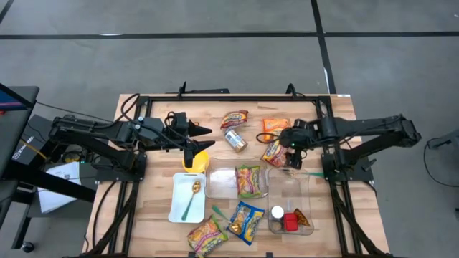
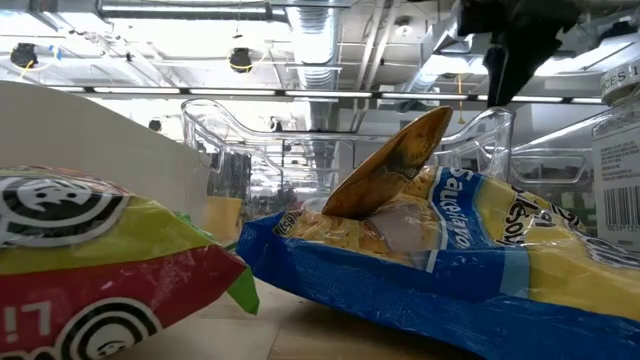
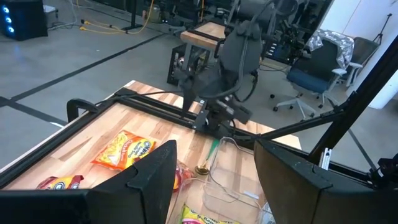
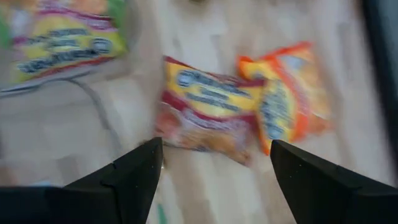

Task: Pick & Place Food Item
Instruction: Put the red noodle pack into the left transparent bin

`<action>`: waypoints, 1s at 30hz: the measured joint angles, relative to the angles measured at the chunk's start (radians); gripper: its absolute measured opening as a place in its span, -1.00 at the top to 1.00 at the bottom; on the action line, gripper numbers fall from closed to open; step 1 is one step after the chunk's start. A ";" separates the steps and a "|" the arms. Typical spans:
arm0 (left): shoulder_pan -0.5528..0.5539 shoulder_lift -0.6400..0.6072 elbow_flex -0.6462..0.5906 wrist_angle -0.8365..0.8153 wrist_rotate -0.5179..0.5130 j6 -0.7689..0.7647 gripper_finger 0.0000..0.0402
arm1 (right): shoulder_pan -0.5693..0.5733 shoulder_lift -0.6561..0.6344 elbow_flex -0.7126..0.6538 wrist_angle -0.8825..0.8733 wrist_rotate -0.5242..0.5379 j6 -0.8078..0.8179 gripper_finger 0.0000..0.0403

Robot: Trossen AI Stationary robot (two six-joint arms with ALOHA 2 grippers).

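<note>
Right hand (image 1: pixel 288 149) hovers wide and empty over a red-yellow packet (image 4: pixel 208 112), seemingly the next food item to lift.

The packet lies flat on the surface (image 1: pixel 154 154) right under the hand, touching an orange packet (image 4: pixel 287 96) beside it; the open fingers straddle it, probably lining up a grasp. The left hand (image 1: pixel 192 147) waits, also open and empty, beside a yellow cup (image 1: pixel 197 162). The high view shows the clear bins (image 1: pixel 290 193) close by the right hand, likely the destination; the wrist view shows the packet itself.

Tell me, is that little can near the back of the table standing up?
No, tipped: the can lies on its side on the table, its round end showing.
</note>
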 joint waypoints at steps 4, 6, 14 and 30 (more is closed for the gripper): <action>0.000 0.000 0.000 0.000 0.000 0.025 -0.04 | -0.004 -0.017 -0.095 0.143 -0.067 -0.015 -0.45; 0.000 0.000 0.000 0.000 0.000 0.026 -0.04 | -0.012 -0.015 -0.127 0.184 -0.070 -0.025 -0.45; 0.000 0.000 -0.001 0.000 0.000 0.033 -0.04 | -0.086 0.005 -0.238 0.278 -0.133 -0.075 -0.45; 0.000 0.000 -0.010 0.008 0.000 0.032 -0.04 | -0.240 0.198 -0.287 0.428 -0.227 -0.215 -0.44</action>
